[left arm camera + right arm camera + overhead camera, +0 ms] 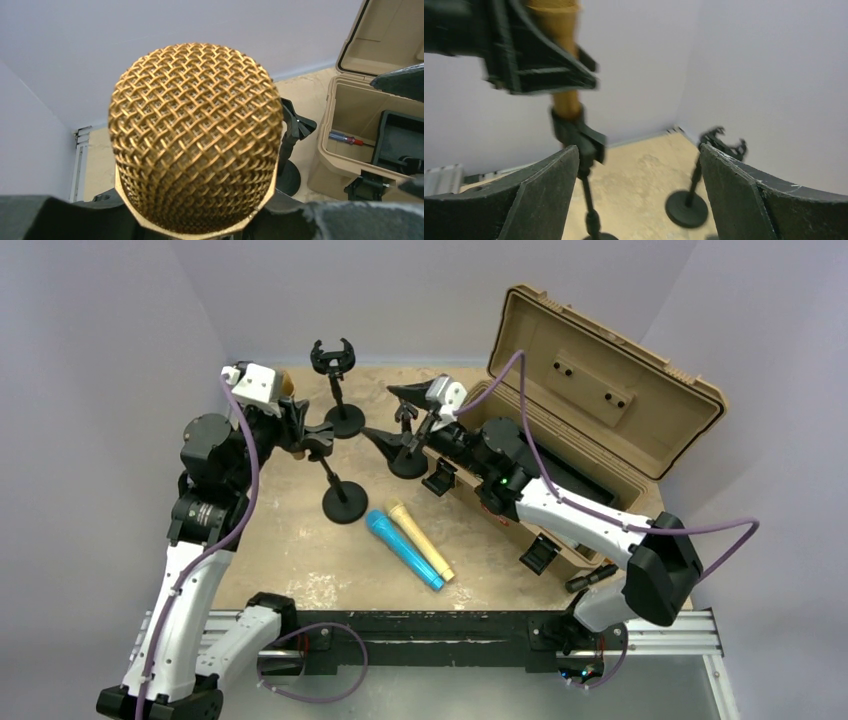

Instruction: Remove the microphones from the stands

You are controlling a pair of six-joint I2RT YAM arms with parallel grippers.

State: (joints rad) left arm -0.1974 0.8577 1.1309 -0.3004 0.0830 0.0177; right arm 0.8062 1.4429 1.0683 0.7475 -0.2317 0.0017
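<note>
The left gripper [298, 430] is clamped tight on the gold mesh-headed microphone [195, 140], whose woven metal grille fills the left wrist view. From the right wrist camera its gold handle runs down through those closed fingers and its lower end sits in the black clip [576, 132] of the black round-based stand [345, 504], whose rod leans towards the left arm. The right gripper [380, 412] hangs just beside that stand with its jaws spread wide and nothing between them. Right beside it is a third black stand [408, 462], and an empty black stand [345, 420] with an open clip rises at the back of the sandy tabletop [300, 550]. A blue microphone [403, 549] and a cream-coloured microphone [420, 540] lie side by side, touching, near the front. To the right is an open tan plastic case [600, 390], and a small red-handled tool [345, 139] lies inside it.
</note>
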